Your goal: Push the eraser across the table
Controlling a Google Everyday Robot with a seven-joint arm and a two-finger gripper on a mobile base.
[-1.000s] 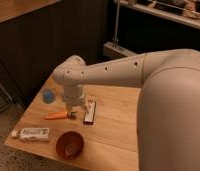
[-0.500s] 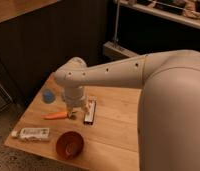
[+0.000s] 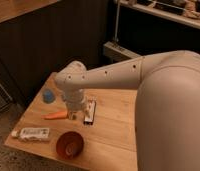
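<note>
Scene: A pale robot arm (image 3: 118,75) is reaching in from the right of the picture over a light-brown wooden table (image 3: 115,127) with visible planks.
Gripper: The gripper (image 3: 75,113) is pointing straight down at the tabletop. It is hovering above the table between the carrot and the eraser.
Gripper state: The gripper is partly open, but it is not possible to tell whether it is touching the eraser.
Eraser: The eraser (image 3: 90,113) is lying flat near the middle of the table, pale face up with a dark strip along one long side. Its length is running roughly away from the camera.
Carrot: An orange carrot (image 3: 55,115) is lying to the left of the gripper, its thin end pointing left.
Tube: A white tube (image 3: 33,133) is lying near the front-left corner, in front of the carrot.
Bowl: A reddish-brown bowl (image 3: 69,144) is sitting at the front edge, to the right of the tube.
Blue object: A small blue object (image 3: 48,96) is sitting near the left edge, behind the carrot.
Background: Dark wall panels are standing behind the table.
</note>
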